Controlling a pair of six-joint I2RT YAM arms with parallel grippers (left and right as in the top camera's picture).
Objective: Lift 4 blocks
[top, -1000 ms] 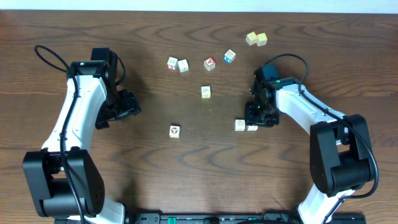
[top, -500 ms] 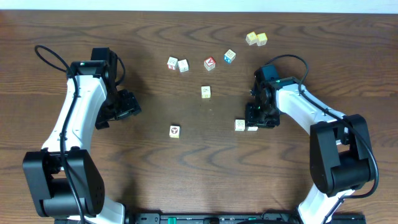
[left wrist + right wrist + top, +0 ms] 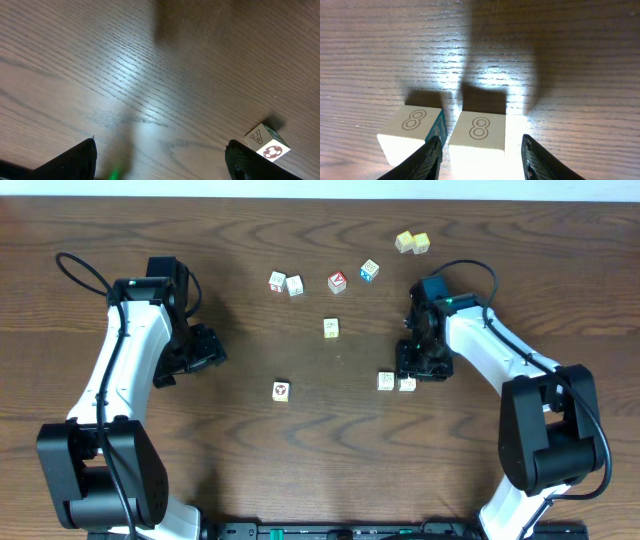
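Two cream-white blocks, each marked with an 8, sit side by side on the table: one (image 3: 386, 381) (image 3: 410, 132) and the other (image 3: 407, 384) (image 3: 479, 131). My right gripper (image 3: 416, 372) (image 3: 481, 147) is open and straddles the right-hand block, with a gap at its right finger. Its left finger sits between the two blocks. A third block (image 3: 331, 328) lies mid-table. A fourth block (image 3: 281, 390) (image 3: 266, 143), with an A and a red-brown ball mark, lies just outside the right finger of my left gripper (image 3: 210, 350) (image 3: 162, 152), which is open and empty.
Near the far edge stand two whitish cubes (image 3: 285, 283), a red-faced cube (image 3: 337, 282), a blue-faced cube (image 3: 370, 270) and two pale yellow cubes (image 3: 412, 243). Dark wood table (image 3: 320, 460) all round.
My right gripper's jaws have widened and the hand has shifted slightly back, so the block under it shows more fully. The left arm has not moved.
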